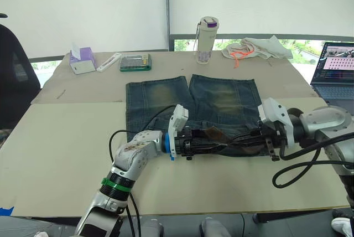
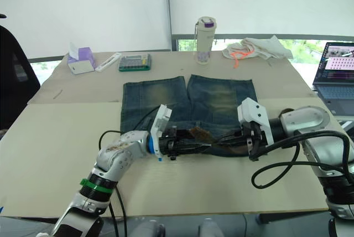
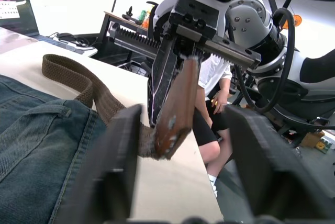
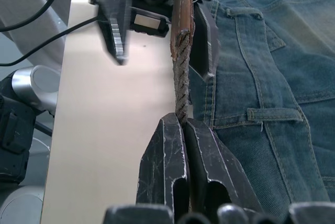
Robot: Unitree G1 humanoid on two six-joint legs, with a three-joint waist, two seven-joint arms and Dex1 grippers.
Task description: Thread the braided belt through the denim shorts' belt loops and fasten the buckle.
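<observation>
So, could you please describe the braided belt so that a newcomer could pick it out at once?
Find the denim shorts spread on the tan table. At their near waistband edge, the right gripper is clamped on the braided belt, with the open left gripper around its tip. It is a narrow brown woven strap, unlike the black cables nearby.

Both arms are showing silver-grey metal shells with white housings at the wrists. Left arm is wearing a green band near the elbow, a blue ring at the wrist and brownish scuffing on its shell. Black cables are looping off both arms; right arm is carrying the thicker one. Left gripper and right gripper are showing black, scratched fingers.
</observation>
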